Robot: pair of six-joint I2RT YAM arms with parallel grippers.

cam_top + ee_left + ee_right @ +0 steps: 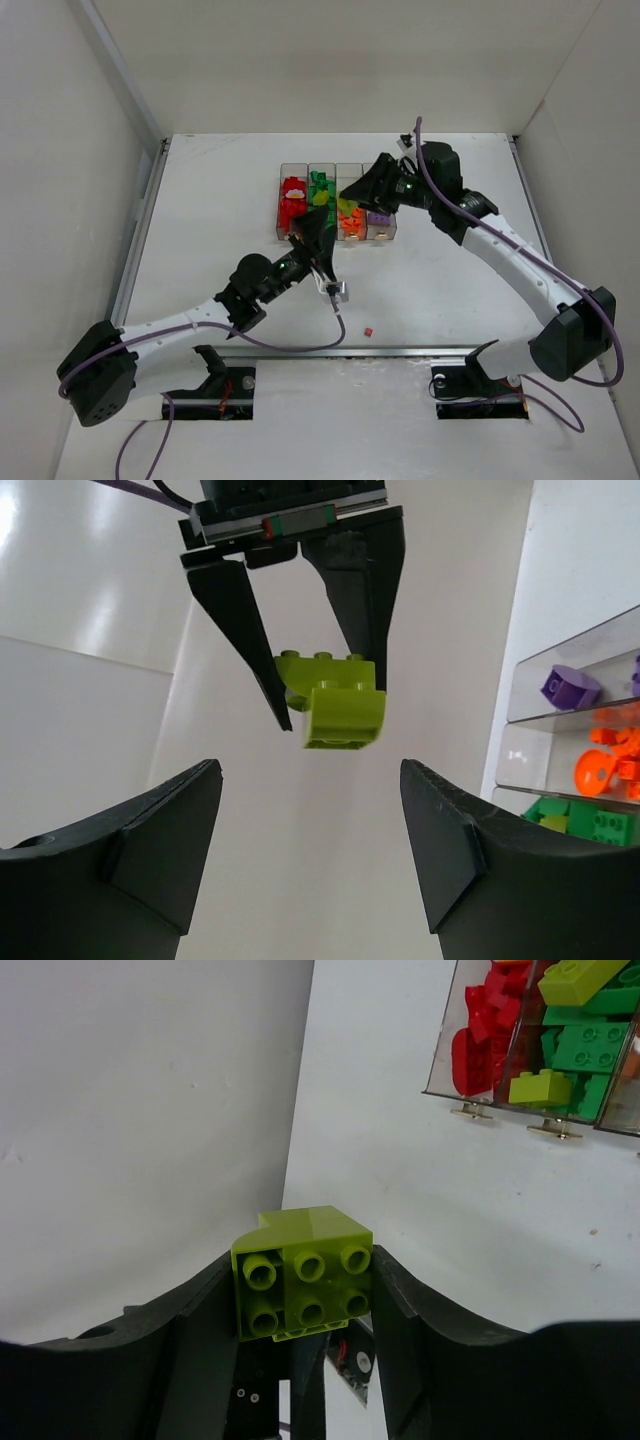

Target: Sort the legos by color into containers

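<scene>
Right claw (330, 705) is clamping the lime-yellow brick (303, 1272) in the air near the containers (279, 205), left claw (310, 770) is gaping empty close by, so it's probably risking claws bumping or a wrong-bin drop.

The top view looks down from above and behind the arm bases and takes in the whole table (200, 300), from far. The left wrist view looks out between the fingers of the left gripper (310, 770), facing the right gripper (330, 708) and its lime brick (340, 710) from near. The right wrist view looks along its own fingers at the same lime brick (305, 1270), very close. All three views share the containers (350, 170).
</scene>
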